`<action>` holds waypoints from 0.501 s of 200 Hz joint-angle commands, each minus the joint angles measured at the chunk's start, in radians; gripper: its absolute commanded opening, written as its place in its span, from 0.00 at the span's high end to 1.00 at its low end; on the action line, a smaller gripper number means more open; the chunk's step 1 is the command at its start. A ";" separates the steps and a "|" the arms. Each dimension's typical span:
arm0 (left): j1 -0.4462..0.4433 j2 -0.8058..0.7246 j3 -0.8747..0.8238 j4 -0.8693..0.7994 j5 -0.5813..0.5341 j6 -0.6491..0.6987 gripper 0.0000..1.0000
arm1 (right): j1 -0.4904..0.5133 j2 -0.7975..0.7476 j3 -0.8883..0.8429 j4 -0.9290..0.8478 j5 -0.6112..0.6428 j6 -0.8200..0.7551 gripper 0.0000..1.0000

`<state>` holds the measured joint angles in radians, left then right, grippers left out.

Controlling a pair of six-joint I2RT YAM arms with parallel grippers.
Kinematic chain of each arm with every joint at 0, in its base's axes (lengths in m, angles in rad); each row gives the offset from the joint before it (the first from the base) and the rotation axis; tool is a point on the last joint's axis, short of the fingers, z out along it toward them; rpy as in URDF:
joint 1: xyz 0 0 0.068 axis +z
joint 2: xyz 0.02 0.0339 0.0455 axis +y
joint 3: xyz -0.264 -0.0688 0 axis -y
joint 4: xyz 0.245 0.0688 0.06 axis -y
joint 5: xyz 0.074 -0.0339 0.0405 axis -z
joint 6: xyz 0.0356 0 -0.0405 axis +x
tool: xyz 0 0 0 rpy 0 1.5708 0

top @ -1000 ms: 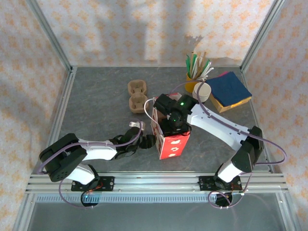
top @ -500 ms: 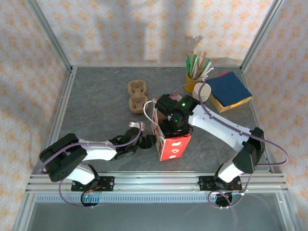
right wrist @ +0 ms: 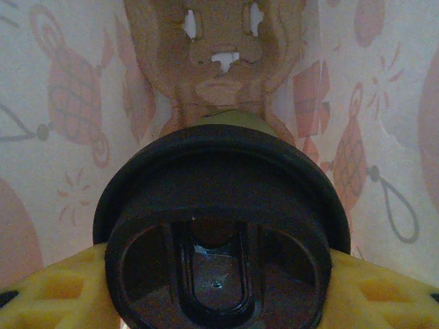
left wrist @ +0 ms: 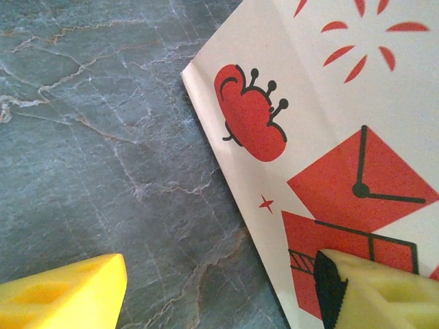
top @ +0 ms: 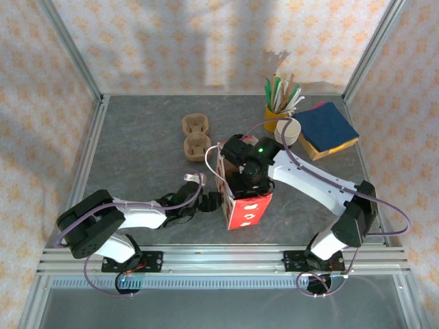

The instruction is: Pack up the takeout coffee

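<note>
Inside the red bag [top: 248, 205] at the middle of the counter [top: 137, 151], your right hand [right wrist: 219, 291] grips the takeout coffee [right wrist: 219, 226] above the brown carrier [right wrist: 223, 68]. At the bag's 9 o'clock, your open left hand [left wrist: 216, 281] is likely there to stop it tipping.

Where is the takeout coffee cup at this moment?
In the right wrist view, the takeout coffee is inside the red-and-white paper bag near the front middle of the table, gripped by the right gripper, with a pulp carrier deeper in the bag.

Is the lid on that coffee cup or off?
On. In the right wrist view the round black lid covers the top completely; no open rim shows.
</note>
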<state>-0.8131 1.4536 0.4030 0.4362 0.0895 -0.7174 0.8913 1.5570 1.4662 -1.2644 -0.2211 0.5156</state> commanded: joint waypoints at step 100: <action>-0.004 0.017 -0.032 0.018 -0.047 0.010 0.25 | 0.001 0.072 -0.014 -0.042 -0.040 -0.012 0.43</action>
<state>-0.8185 1.4593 0.3973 0.4614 0.0784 -0.7174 0.8913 1.5776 1.4681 -1.2755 -0.2295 0.5148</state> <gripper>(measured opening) 0.742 0.588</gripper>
